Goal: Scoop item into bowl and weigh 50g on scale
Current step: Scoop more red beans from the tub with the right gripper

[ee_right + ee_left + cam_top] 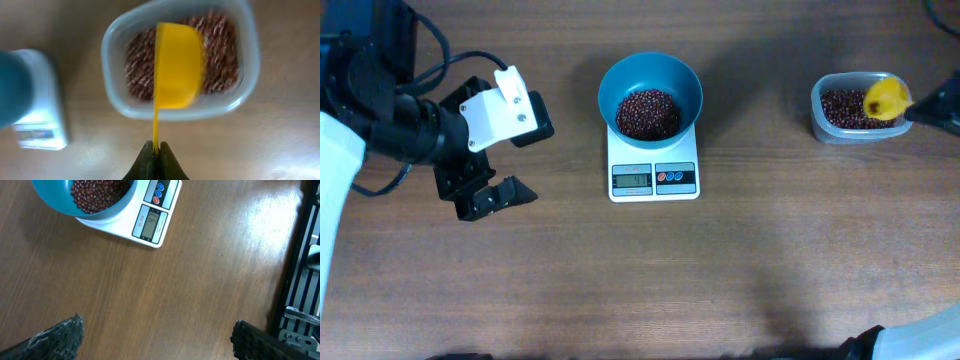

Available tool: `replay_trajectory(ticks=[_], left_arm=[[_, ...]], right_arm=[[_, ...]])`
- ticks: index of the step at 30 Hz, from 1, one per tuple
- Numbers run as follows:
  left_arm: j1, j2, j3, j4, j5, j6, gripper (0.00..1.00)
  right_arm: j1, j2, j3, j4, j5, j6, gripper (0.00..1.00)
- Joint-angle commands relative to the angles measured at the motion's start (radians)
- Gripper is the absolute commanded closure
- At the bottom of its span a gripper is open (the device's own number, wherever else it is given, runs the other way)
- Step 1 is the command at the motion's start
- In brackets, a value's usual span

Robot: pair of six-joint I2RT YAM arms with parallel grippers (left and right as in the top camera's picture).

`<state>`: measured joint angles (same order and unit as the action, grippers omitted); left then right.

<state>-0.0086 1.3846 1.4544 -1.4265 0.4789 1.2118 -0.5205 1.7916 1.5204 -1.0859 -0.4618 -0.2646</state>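
Pinching the thin handle of a yellow plastic scoop (pixel 176 65), my right gripper (pixel 156 149) holds its cup over the clear rounded plastic tub (pixel 112 95) of small reddish-brown beans (pixel 222 55). Brown wooden table (pixel 770 260) lies between tub and white square digital scale (pixel 654 180), where the round blue plastic bowl (pixel 616 85) sits, holding more beans. Beyond it, my left gripper (pixel 525 158) hangs spread wide.

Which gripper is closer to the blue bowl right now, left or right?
Left. The left gripper hangs open off to one side of the blue bowl on the scale. The right gripper is farther off on the opposite side, holding a yellow scoop over the clear tub.
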Motion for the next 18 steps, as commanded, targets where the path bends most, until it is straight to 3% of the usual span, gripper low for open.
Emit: replay_trajectory(ticks=[1,7,14,18], left_arm=[[0.007,-0.004,-0.005,0.001,0.003,0.016,0.01],[0.007,-0.004,-0.005,0.001,0.003,0.016,0.01],[0.007,-0.004,-0.005,0.001,0.003,0.016,0.01],[0.007,-0.004,-0.005,0.001,0.003,0.016,0.01]], right_arm=[[0.14,-0.023,0.019,0.04,0.37,0.07,0.96],[0.27,-0.017,0.005,0.093,0.658,0.071,0.96],[0.331,-0.014,-0.118,0.134,0.647,0.073,0.96],[0.33,-0.012,-0.123,0.18,0.443,0.128,0.96]])
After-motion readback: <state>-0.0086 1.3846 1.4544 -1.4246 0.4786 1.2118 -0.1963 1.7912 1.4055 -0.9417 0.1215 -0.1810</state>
